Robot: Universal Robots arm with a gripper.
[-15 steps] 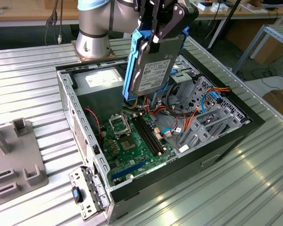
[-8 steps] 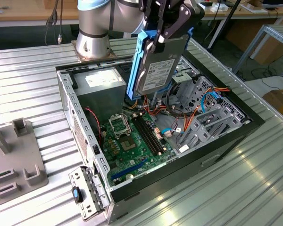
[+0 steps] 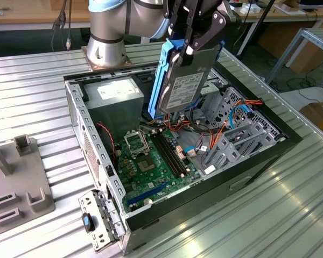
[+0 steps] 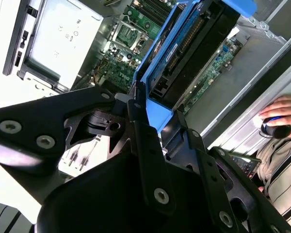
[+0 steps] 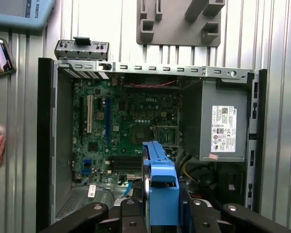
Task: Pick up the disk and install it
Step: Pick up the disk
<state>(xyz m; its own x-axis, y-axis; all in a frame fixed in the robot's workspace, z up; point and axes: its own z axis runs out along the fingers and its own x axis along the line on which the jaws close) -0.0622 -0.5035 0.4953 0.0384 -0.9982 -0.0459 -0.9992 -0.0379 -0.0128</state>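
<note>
Ribbed metal tabletop (image 3: 32,97) is bearing an open black computer case (image 3: 247,172) while, upper centre, the black gripper (image 3: 191,45) is clamping tight on the blue-railed silver-grey metal disk (image 3: 185,86) above it: stiff, likely hefty, shock-shy, best held by those rails.

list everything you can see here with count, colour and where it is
silver-grey hard disk in blue plastic rails: 1, silver-grey and blue, held on edge above the open case
open desktop computer case: 1, grey metal, black outside, on the table
motherboard: 1, green, on the case floor
power supply box: 1, grey, case corner nearest the arm's base
drive cage: 1, grey, with orange and blue cables, case's end at the exterior view's right
fixture plate: 1, grey, exterior view's left
ribbed metal table: 1, silver, under everything
computer mouse: 1, dark, under a hand
person's hand: 1, on the mouse
robot arm: 1, silver-grey, behind the case
gripper: 1, black, fingers shut on the disk
</note>
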